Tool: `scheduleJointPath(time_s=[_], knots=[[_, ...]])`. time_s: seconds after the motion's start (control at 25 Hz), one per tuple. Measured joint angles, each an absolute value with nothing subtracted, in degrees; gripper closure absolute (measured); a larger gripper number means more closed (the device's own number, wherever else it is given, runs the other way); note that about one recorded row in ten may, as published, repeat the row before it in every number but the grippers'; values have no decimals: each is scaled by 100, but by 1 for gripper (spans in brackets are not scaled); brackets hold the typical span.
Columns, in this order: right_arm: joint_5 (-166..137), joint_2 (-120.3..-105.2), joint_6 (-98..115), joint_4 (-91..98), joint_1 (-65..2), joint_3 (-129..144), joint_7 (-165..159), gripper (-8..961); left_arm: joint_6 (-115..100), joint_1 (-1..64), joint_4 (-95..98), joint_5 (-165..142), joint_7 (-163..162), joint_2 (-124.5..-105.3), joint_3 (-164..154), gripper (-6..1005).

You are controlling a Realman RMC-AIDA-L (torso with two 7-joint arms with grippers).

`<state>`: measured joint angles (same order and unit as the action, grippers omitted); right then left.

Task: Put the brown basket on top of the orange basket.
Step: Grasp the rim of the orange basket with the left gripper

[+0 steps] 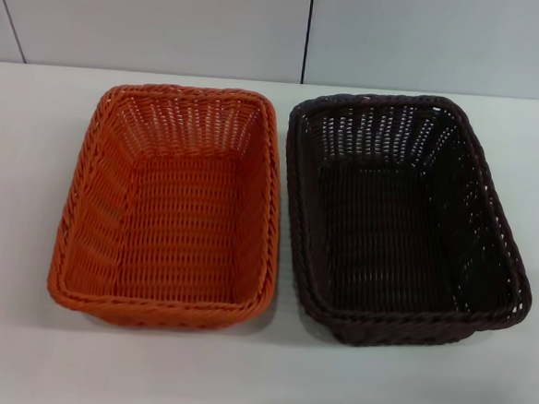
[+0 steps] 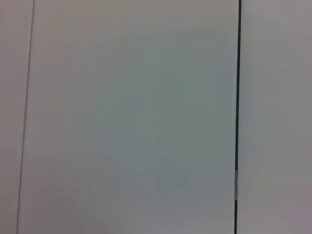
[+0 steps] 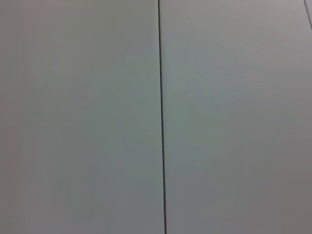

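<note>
White tabletop (image 1: 18, 351) is carrying a bright orange rectangular woven plastic basket (image 1: 166, 292) on the robot's left and a very dark brown rectangular woven plastic basket (image 1: 401, 308) just beside it on the right, rims nearly touching. Pale panelled wall (image 3: 78, 117) is filling both wrist views; neither gripper is showing anywhere.

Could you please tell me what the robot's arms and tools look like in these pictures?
Nothing can be said of their looks: no arm or tool shows in any view. The head view holds only the orange basket and the brown basket side by side on a white table. Both wrist views show plain pale panels with dark seams.
</note>
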<state>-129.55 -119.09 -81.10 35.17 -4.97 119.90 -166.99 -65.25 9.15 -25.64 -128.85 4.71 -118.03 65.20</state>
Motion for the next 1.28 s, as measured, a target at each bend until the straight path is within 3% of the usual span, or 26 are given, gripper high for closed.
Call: scheduleJointPath(time_s=[0.36,0.52,0.6,0.72,0.8,0.96,1.0,1.12,1.2,1.28], knots=[[-12955,-11909,-8110,3492,-528,11992,-16699,124,-6489,900,-2572,-12885,487,-11802,6493,245],[-12955,-11906,-8111,3501,-555,11989,-16699,124,-6099,893,-2838,-12975,523,-11703,6509,245],[-12955,-11903,-8110,3514,-588,11987,-16699,124,-4885,659,-4012,-13402,607,-11289,6664,244],[-12955,-11901,-8090,3513,-606,11987,-16699,124,-4420,539,-4498,-13559,607,-11147,6805,244],[-12956,-11900,-8018,3516,-626,11990,-16700,124,-2295,81,-6287,-14292,607,-10886,7583,244],[-12955,-11900,-7970,3514,-646,11981,-16704,123,-1017,-128,-7223,-14835,608,-10956,8086,244],[-12955,-11900,-7965,3512,-655,11978,-16705,123,783,-280,-8436,-15460,645,-11143,8617,244],[-12955,-11903,-7963,3506,-658,11978,-16705,123,1747,-262,-8919,-15621,779,-11276,8812,244],[-12919,-11908,-7935,3481,-690,11987,-16707,123,3411,-57,-9679,-15684,1331,-11724,9280,243],[-12885,-11909,-7891,3438,-736,11997,-16725,123,3792,32,-9790,-15681,1439,-11785,9346,242]])
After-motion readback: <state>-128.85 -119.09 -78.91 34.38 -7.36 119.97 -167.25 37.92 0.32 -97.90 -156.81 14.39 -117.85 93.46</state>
